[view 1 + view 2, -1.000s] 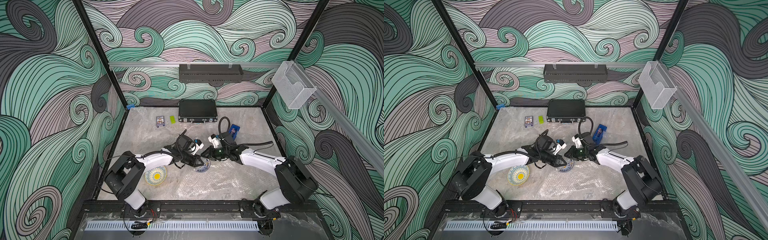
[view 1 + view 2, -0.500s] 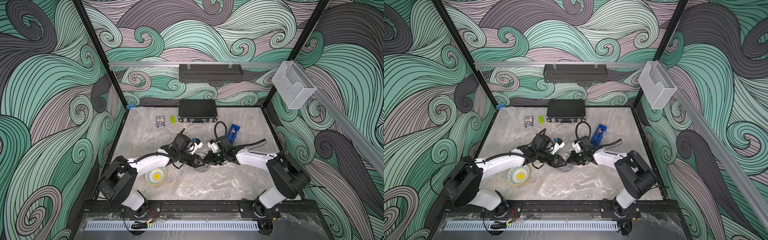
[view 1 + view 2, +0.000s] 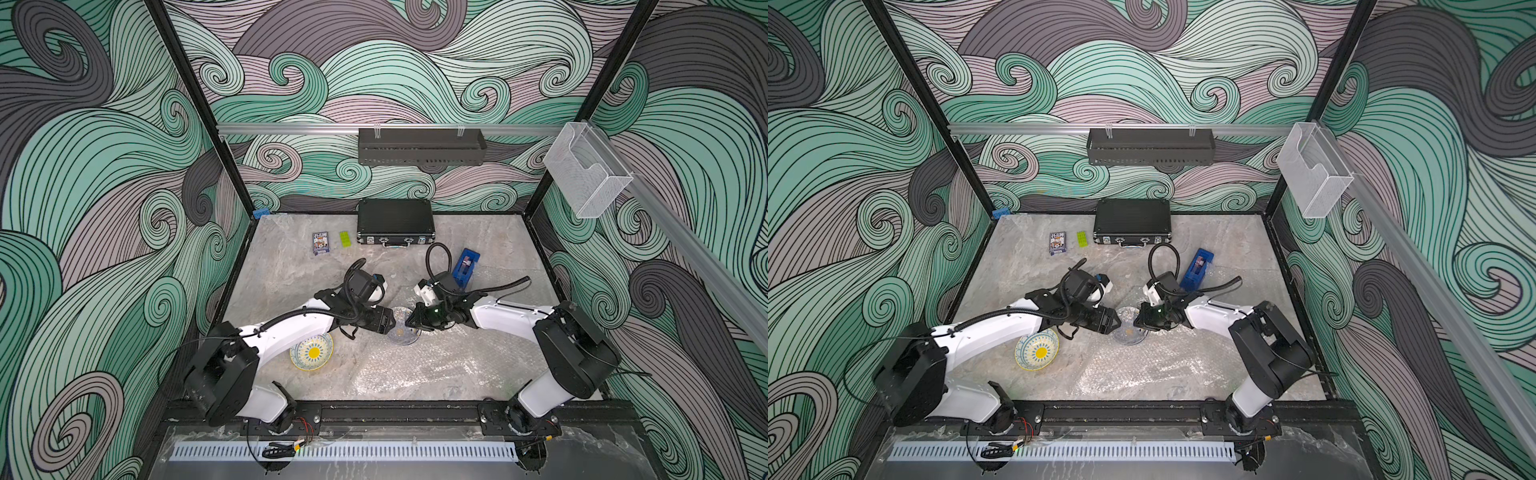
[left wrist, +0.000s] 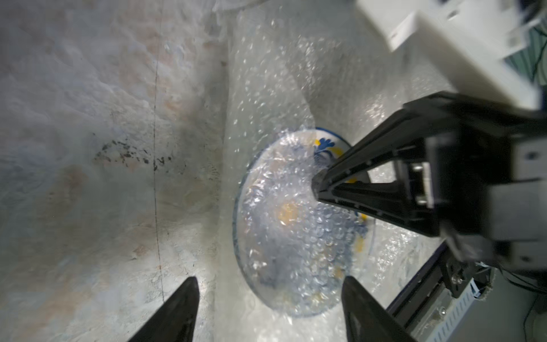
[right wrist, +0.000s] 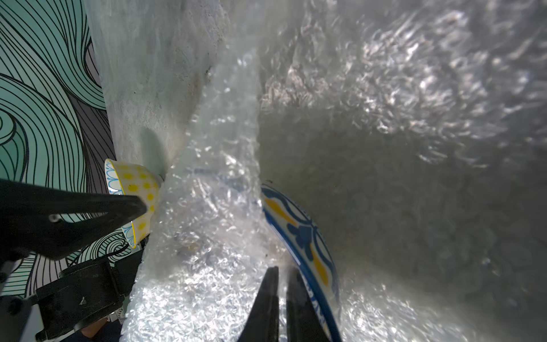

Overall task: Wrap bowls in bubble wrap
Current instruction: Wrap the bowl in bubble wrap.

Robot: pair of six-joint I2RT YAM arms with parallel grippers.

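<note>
Bowls [image 3: 312,352] [image 3: 402,331]: two; left end effector [image 4: 269,281] spread; right end effector [image 5: 282,271] pinching bubble wrap [image 5: 207,213].

The cream bowl [image 3: 312,352] has a yellow centre and blue ornament; the darker bowl [image 5: 299,234] is blue-and-yellow; the bubble wrap [image 3: 415,365] is clear.

Grey marble-look tabletop [image 3: 291,266], pretty cluttered tbh. Black case [image 3: 395,221] at the back edge, a card box [image 3: 320,242] and a little green block [image 3: 344,240] just left of it, and a blue box [image 3: 466,267] towards the right. Up front, a cream bowl [image 3: 312,351] sits just beside a big crinkly sheet of bubble wrap [image 3: 436,365].
</note>
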